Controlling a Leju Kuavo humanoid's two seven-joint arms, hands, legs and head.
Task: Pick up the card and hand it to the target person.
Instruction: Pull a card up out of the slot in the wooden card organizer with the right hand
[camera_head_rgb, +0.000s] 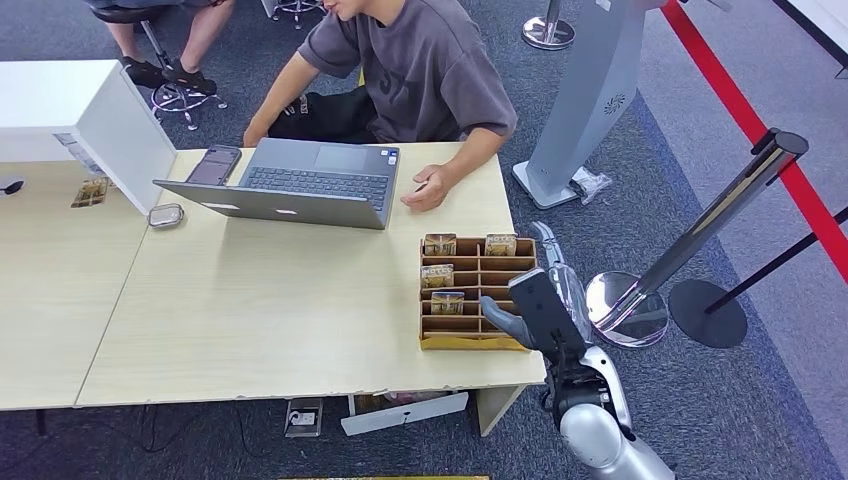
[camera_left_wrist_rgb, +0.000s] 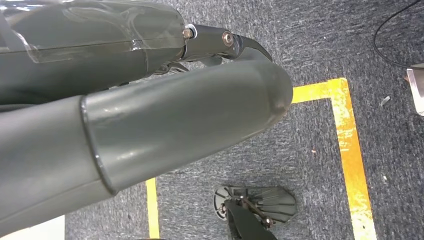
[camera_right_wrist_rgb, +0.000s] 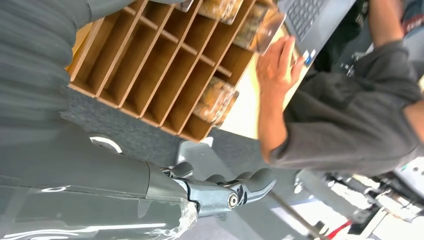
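A brown cardboard rack (camera_head_rgb: 478, 342) stands at the table's right end, with several cards in its slots, among them one card (camera_head_rgb: 447, 301) near the middle and another card (camera_head_rgb: 500, 244) at the back. My right hand (camera_head_rgb: 545, 300) hangs just off the rack's right side, beyond the table edge, fingers apart and holding nothing. The right wrist view has the rack (camera_right_wrist_rgb: 150, 75) close by, a card (camera_right_wrist_rgb: 215, 100) sticking out of it, and my right hand (camera_right_wrist_rgb: 75, 150). A person (camera_head_rgb: 420, 70) sits behind the table, one hand (camera_head_rgb: 430, 188) resting beside the laptop. My left hand (camera_left_wrist_rgb: 150, 125) hangs over the floor, holding nothing.
An open laptop (camera_head_rgb: 300, 185), a phone (camera_head_rgb: 214, 165) and a small tin (camera_head_rgb: 166, 215) lie on the table (camera_head_rgb: 250, 320). A white box (camera_head_rgb: 90, 110) stands at the left. A chrome stanchion (camera_head_rgb: 640, 300) and a grey stand (camera_head_rgb: 590, 90) are to the right. Yellow tape (camera_left_wrist_rgb: 345, 150) marks the carpet.
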